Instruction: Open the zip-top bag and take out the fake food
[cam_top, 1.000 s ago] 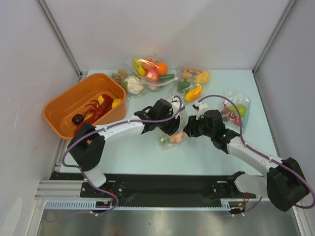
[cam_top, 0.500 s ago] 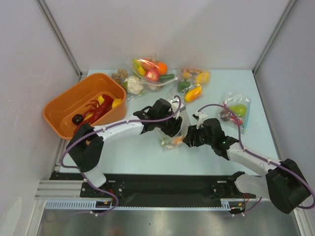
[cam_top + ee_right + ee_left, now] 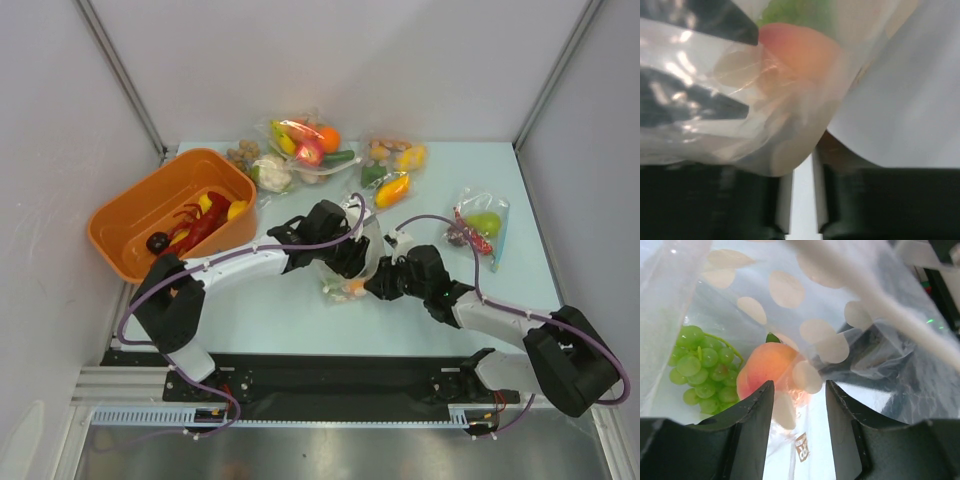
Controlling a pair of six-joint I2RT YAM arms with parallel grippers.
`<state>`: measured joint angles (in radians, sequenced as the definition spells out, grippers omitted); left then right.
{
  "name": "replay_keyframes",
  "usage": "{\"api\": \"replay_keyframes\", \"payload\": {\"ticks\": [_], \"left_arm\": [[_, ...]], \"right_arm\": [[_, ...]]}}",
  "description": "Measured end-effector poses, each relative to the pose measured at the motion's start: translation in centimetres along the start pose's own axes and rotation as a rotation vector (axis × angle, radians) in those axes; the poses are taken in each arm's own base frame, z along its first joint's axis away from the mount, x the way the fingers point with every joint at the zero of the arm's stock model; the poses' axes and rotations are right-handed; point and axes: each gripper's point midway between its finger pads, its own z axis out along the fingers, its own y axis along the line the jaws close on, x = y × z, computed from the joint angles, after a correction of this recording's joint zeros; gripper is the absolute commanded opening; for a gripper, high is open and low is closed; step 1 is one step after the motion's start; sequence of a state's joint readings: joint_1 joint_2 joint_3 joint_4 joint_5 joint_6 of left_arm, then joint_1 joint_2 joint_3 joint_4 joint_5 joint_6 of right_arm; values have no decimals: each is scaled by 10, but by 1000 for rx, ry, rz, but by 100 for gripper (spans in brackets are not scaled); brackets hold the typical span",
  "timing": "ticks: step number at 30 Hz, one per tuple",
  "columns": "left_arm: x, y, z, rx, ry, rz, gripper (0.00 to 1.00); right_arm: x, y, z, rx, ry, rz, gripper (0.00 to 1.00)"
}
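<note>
- Step in hand, my read: emptying. zip-top bag (image 3: pixel 340 289) sits on the table right of the orange bin (image 3: pixel 165 190), nearer the arm bases, with both grippers at it.
- Can't tell whether the zip strip is parted; it shows only as a pale band across the left wrist view.
- left gripper (image 3: pixel 799 394): jaws part-way apart with film and table showing in the gap. No clear pinch on anything.
- right gripper (image 3: pixel 802 175): jaws narrow, just a slit between the pads, and the bag's lower bulge rests right on them. Can't tell if a fold is caught.
- Inside the bag:
  - 1 peach (image 3: pixel 767 371)
  - 1 grape bunch (image 3: pixel 702 371), touching the peach
  - nothing else; the pale discs (image 3: pixel 786 288) are a print on the film
- In the bin:
  - 1 red lobster (image 3: pixel 203 226)
  - 1 dark ball (image 3: pixel 157 241)
  - 2 yellow bits (image 3: pixel 237 208)
- Roughly midway, judging by that split: one piece out, two to go.
- Next move needs one firm hold on the film well away from the mouth. The other gripper then goes in for the peach, or the bag gets tipped towards the bin.
- Risk: the film is slick and crinkly, so a pinch may grab plastic with the peach.
- Other filled bags, all beyond the bin's right side, 3 clear:
  - orange/banana bag (image 3: pixel 305 145)
  - yellow-piece bag (image 3: pixel 392 168)
  - blue-edged pear bag (image 3: pixel 482 225), farthest from the bin
</note>
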<state>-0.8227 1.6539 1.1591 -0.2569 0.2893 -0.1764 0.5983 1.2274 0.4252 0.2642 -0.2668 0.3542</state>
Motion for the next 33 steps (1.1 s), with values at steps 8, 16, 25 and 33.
{"api": "replay_keyframes", "payload": {"ticks": [8, 16, 25, 33], "left_arm": [[-1, 26, -2, -127, -14, -8, 64], [1, 50, -3, -251, -15, -3, 68], [13, 52, 10, -243, 25, -9, 65], [21, 33, 14, -166, 57, -2, 65]], "right_arm": [[0, 2, 4, -12, -9, 5, 0], [2, 6, 5, -21, -2, -7, 0], [10, 5, 4, -8, 16, -30, 0], [16, -5, 5, 43, 40, -25, 0]]}}
